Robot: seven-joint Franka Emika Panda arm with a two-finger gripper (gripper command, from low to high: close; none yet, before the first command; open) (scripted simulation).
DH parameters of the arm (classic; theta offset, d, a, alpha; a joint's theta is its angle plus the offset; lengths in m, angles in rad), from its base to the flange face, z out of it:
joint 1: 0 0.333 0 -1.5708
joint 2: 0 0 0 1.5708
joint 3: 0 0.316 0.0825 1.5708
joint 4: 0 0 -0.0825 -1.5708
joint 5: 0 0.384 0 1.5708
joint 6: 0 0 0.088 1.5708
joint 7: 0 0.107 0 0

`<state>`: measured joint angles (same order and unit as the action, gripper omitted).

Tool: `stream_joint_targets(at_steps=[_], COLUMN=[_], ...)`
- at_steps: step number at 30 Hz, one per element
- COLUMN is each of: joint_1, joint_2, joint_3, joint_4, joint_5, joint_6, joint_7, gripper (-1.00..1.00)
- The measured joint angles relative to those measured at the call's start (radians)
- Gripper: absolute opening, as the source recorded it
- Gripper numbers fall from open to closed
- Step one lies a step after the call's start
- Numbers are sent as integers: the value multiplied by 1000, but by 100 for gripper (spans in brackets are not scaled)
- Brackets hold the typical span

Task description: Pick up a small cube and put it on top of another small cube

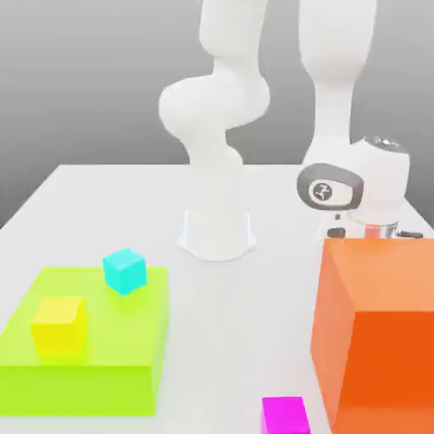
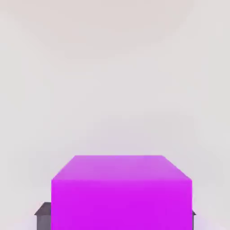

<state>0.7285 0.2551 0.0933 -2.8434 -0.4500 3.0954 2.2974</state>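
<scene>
A small magenta-purple cube (image 2: 121, 193) sits on the white table between the dark fingertips (image 2: 42, 216) of my gripper (image 2: 119, 218). The fingers press against its two sides, so the gripper is shut on it. In the exterior view the arm's hand (image 1: 366, 191) reaches down behind the big orange block (image 1: 381, 331), which hides the fingers and this cube. Another small magenta-purple cube (image 1: 284, 415) lies on the table at the front, just to the exterior view's left of the orange block.
A low lime-green platform (image 1: 93, 364) stands at the exterior view's left and carries a cyan cube (image 1: 125, 270) and a yellow cube (image 1: 58, 324). The arm's white base (image 1: 217, 225) stands at the back middle of the white table (image 1: 229, 314).
</scene>
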Motion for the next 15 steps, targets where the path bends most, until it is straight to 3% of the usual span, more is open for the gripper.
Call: stream_joint_targets(at_steps=[1,3,8,15], joint_1=[17,-33,-116,-131], joint_2=[9,-29,-205,-292], joint_3=[-19,40,214,162], joint_4=[2,-8,-52,5], joint_5=[-8,30,362,616], joint_6=[8,-23,-151,-407], joint_7=[6,-24,-269,-536], gripper=[-100,-100,-100,-100])
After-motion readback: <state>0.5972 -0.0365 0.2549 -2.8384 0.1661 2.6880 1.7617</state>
